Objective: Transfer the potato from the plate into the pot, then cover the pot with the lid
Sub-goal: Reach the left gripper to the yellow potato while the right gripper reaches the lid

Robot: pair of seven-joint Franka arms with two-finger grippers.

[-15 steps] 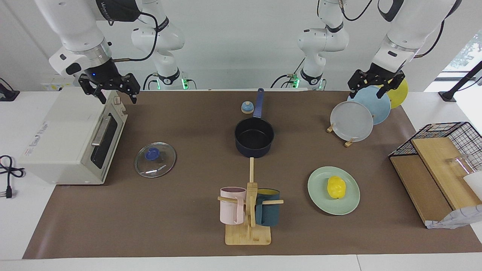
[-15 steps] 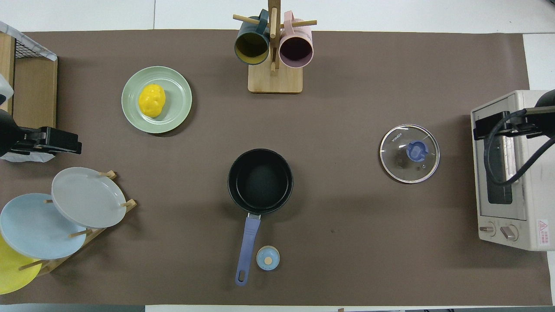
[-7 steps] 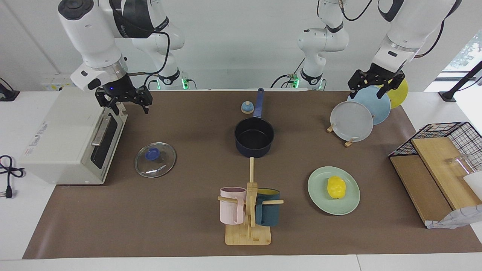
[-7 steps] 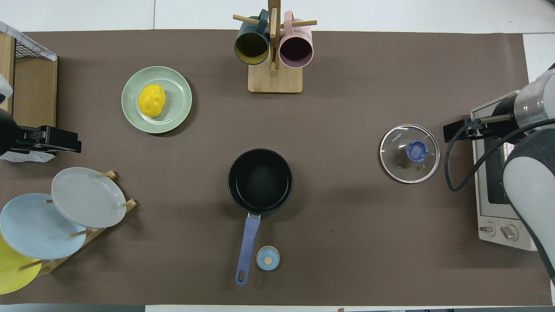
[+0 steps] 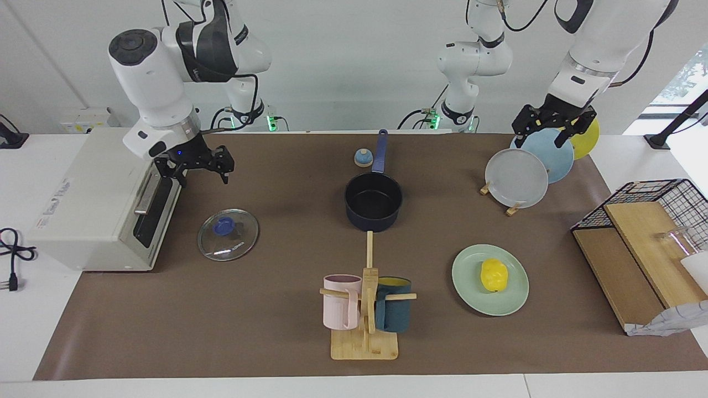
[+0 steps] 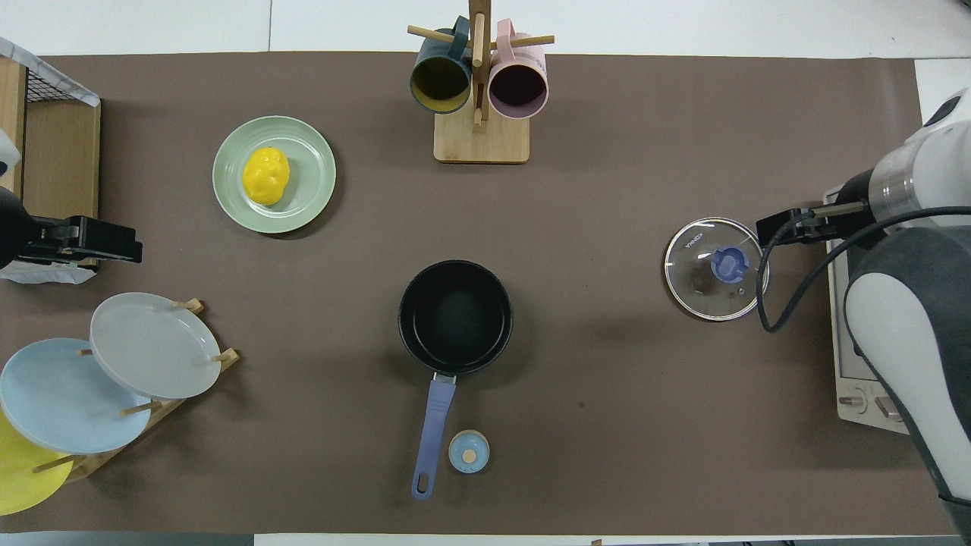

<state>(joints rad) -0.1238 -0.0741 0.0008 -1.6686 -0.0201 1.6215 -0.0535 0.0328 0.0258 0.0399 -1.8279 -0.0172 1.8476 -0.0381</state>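
The yellow potato lies on the mint-green plate. The dark navy pot stands empty mid-table, its blue handle pointing toward the robots. The glass lid lies flat on the mat in front of the oven. My right gripper is open and empty, raised over the mat between the oven's door and the lid. My left gripper is open and empty, waiting high beside the rack of upright plates.
A white toaster oven stands at the right arm's end. A mug rack stands farther from the robots than the pot. A plate rack and a wire basket are at the left arm's end. A small blue-topped knob stands beside the pot's handle.
My right gripper has moved off the oven's top, down and toward the lid. The left arm has barely shifted. Nothing on the table has moved.
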